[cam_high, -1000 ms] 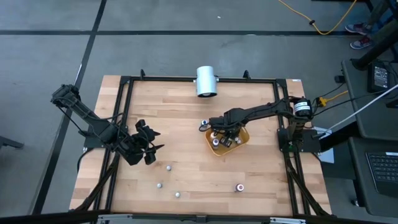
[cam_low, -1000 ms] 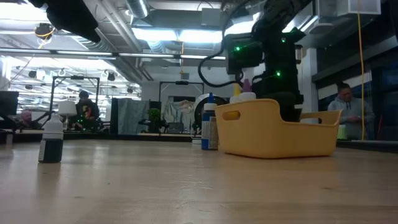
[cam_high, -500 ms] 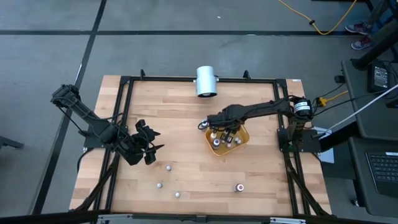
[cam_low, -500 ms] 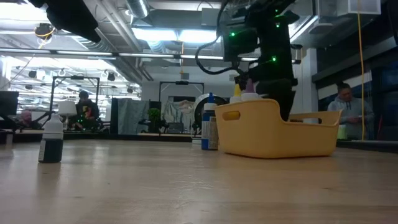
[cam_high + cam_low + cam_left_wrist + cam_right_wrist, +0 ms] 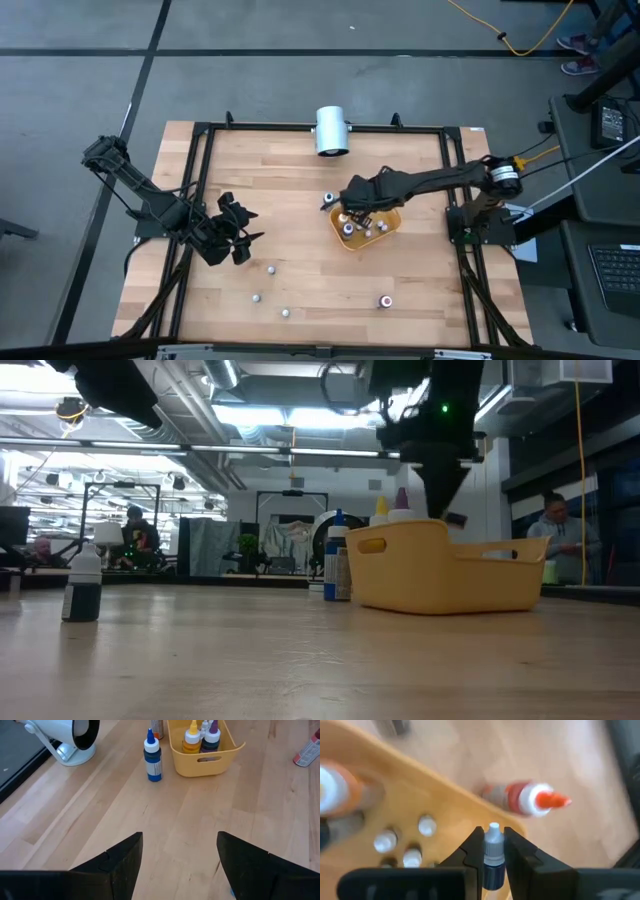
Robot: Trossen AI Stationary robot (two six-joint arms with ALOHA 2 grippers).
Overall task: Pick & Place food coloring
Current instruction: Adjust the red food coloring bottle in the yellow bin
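My right gripper hangs over the far part of the orange-yellow tray and is shut on one small food coloring bottle with a blue body and a pale cap. More bottles stand in the tray, their white caps up. A red bottle stands on the table just past the tray's wall. Several other bottles stand loose near the table's near edge. My left gripper waits open at the table's left side. My right gripper pinches the small bottle's blue body between its two fingers, just behind the pale cap. The bottle lies along the fingers, cap pointing out past their ends. The fingers come from above, pointing down, and the bottle is lifted clear over the tray.
A big white cylinder lies at the far edge. A blue bottle stands just beside the tray. One dark bottle stands alone on the near left wood. A black frame runs around the table. People sit in the room behind.
My right gripper has risen from inside the tray until it hangs above the tray's rim, shifting slightly toward the far edge. The left arm has kept still.
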